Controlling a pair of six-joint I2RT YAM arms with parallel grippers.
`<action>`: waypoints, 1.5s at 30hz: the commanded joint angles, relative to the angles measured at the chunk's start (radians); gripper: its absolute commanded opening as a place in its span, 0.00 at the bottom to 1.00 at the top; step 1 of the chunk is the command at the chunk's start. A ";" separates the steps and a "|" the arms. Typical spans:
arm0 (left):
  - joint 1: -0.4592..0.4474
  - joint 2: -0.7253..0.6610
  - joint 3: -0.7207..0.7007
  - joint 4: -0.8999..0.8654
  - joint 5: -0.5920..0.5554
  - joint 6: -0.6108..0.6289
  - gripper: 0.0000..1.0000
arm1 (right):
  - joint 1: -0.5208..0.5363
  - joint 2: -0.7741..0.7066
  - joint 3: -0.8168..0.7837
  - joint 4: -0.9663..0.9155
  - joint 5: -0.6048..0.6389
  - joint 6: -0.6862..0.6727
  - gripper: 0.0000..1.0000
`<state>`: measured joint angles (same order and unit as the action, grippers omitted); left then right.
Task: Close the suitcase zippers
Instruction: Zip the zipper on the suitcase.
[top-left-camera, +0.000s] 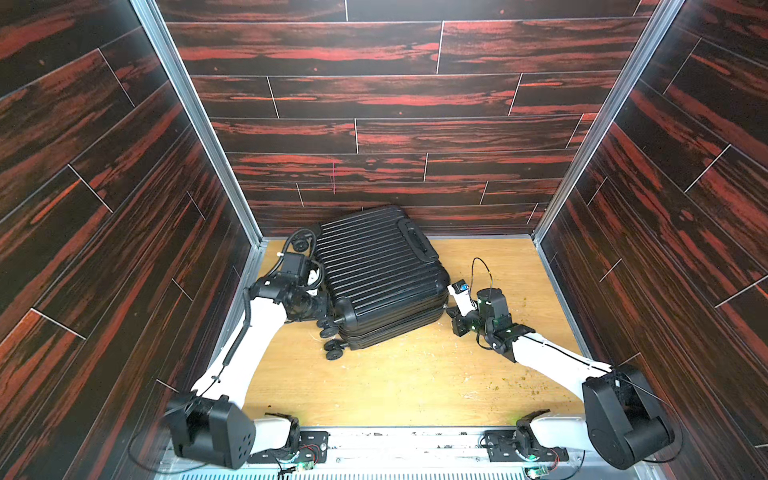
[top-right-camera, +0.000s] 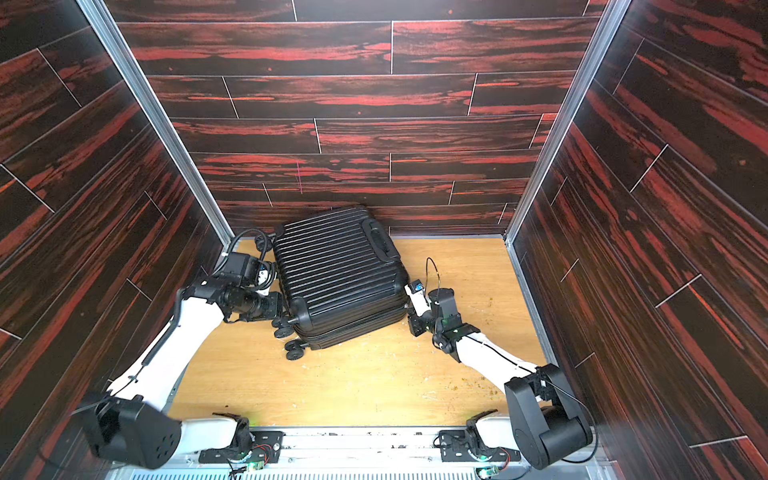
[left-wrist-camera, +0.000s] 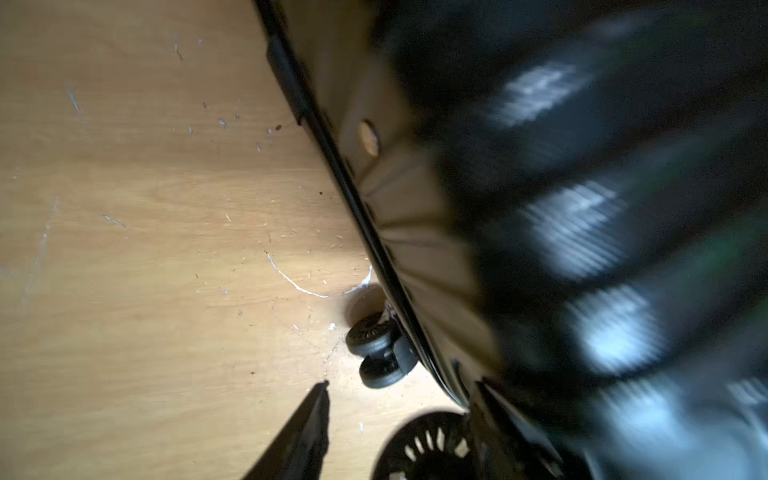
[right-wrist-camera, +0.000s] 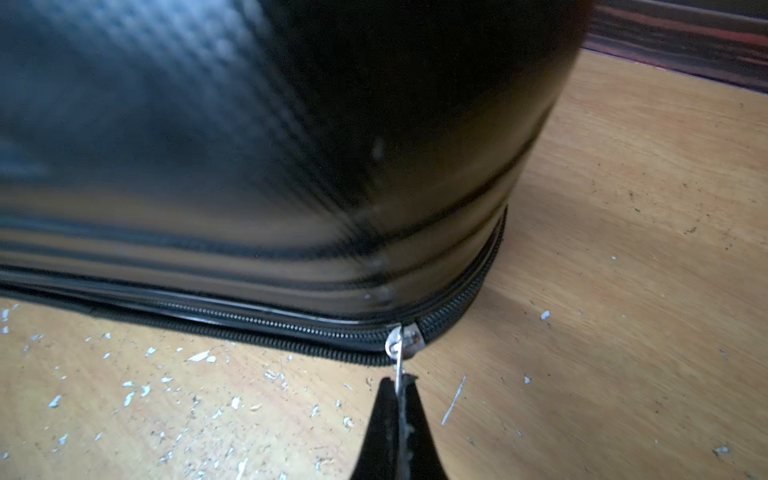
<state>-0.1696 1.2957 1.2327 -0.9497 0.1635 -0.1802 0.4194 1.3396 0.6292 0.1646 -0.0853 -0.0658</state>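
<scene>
suitcase (top-left-camera: 380, 274) lies flat on the desk (top-left-camera: 395, 382), ribbed shell up. It sits toward the back and left of centre, with its far corner near the back wall. The caster wheels (top-left-camera: 332, 345) point at the left arm's side and the moulded handle (top-left-camera: 413, 241) is on the far right edge.

right tool (right-wrist-camera: 398, 384): at the case's near right corner, low by the desk. Jaws pressed together, pinching the silvery pull tab (right-wrist-camera: 400, 365), which hangs off the slider (right-wrist-camera: 406, 338). On the zipper track (right-wrist-camera: 249, 328), the teeth round the corner from the slider look meshed, while along the long edge the two rows run apart.

left tool (top-left-camera: 322, 305): at the wheel end of the case, jaws spread, nothing between them that I can see being gripped. In the wrist view one finger (left-wrist-camera: 309, 419) hangs clear over bare desk near a double caster (left-wrist-camera: 380, 353). The other side is blurred into the dark shell, so contact there is probably shell only, can't confirm.

desk surface is scuffed, with pale flecks around the case.
</scene>
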 joint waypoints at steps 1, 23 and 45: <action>-0.008 -0.102 -0.026 -0.001 -0.022 0.138 0.66 | 0.005 0.024 0.024 0.022 -0.068 -0.010 0.00; 0.019 -0.034 -0.086 -0.099 0.295 0.907 0.79 | 0.004 0.027 0.024 0.018 -0.098 0.002 0.00; -0.017 -0.076 -0.176 -0.068 0.258 0.843 0.51 | 0.004 0.067 0.086 -0.005 -0.097 -0.025 0.00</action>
<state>-0.1673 1.2366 1.0847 -0.9554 0.3904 0.6880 0.4118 1.3808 0.6704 0.1474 -0.1181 -0.0700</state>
